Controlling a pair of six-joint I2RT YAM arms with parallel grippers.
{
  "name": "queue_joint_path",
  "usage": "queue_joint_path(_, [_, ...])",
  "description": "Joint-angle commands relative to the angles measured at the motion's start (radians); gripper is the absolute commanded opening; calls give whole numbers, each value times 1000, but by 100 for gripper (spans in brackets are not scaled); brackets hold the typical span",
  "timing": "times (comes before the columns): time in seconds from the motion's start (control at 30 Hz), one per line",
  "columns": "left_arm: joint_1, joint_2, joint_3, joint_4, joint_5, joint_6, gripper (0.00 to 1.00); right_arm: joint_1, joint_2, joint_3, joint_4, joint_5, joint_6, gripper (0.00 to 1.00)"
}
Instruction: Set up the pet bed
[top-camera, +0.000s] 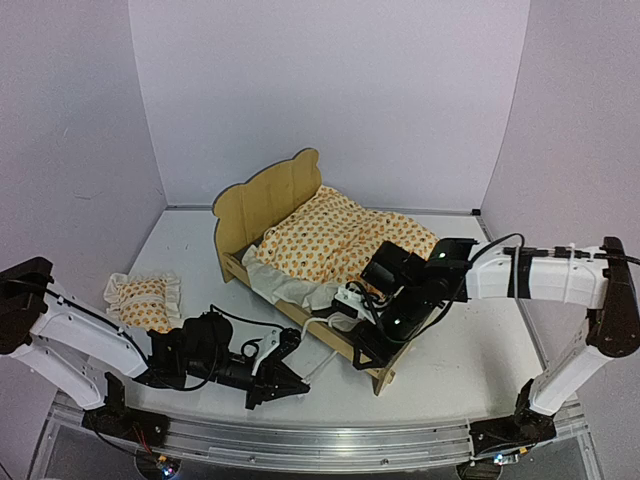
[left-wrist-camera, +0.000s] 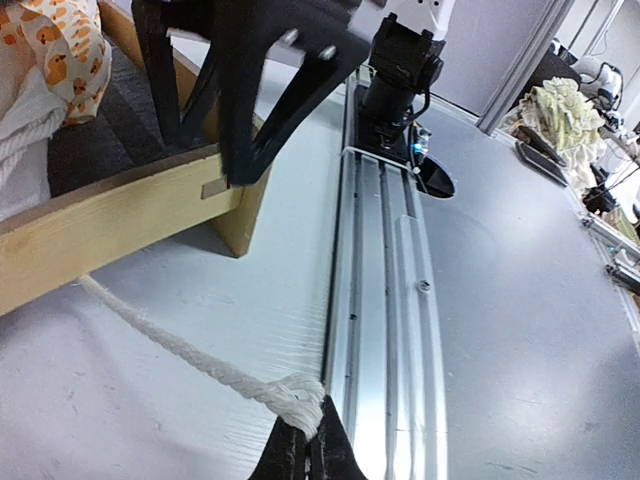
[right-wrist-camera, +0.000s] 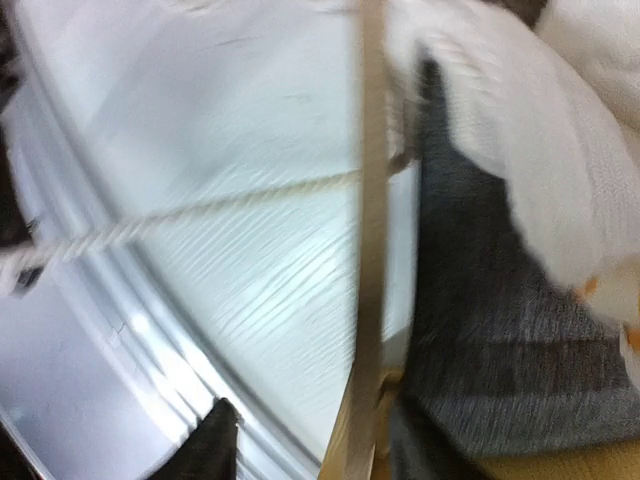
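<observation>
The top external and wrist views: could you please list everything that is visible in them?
light plywood pet bed frame with wavy headboard and dark grey fabric base: one, tan, mid-table
orange-dotted cream ruffled mattress cover: one, lying on the bed frame
small matching ruffled pillow: one, orange-dotted cream, on the table left of the bed
white twisted cord: one, stretched from the bed across the table
white table: one, under everything
aluminium rail: one, silver, along the table's near edge
left end effector: one, black, shut on the cord
right end effector: one, black, open at the bed's foot corner
</observation>
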Motion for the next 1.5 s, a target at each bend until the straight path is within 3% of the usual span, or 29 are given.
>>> queue_joint_path(0.0, [-4, -93, -12, -27, 119, -85, 0, 0, -155, 55, -109, -152, -162, 71])
queue_joint_path(0.1, [-3, -111, 6, -35, 185, -115, 0, 1, -139, 62, -55, -222, -222, 76])
queue_joint_path(0.23, [-3, -147, 7, -35, 206, -117, 0, 6, -153, -165, 448, -321, -257, 86])
queue_joint_path(0.3, [-4, -151, 5, -36, 200, -106, 0, 14, -121, -184, 544, -317, -319, 87])
queue_joint_path(0.6, [-4, -106, 18, -35, 233, -129, 0, 56, -33, -149, 595, -296, -472, 88])
queue_joint_path(0.8, [-4, -135, 4, -36, 223, -129, 0, 60, 40, -132, 626, -386, -511, 81])
queue_joint_path(0.97, [-4, -158, -5, -35, 205, -135, 0, 63, 48, -148, 692, -427, -483, 71])
queue_joint_path(1.37, [-2, -122, 43, -49, 177, -88, 0, 73, -3, -260, 669, -442, -267, 14])
queue_joint_path(1.47, [-1, -48, 104, -56, 205, -67, 0, 90, -64, -326, 613, -385, -215, 10])
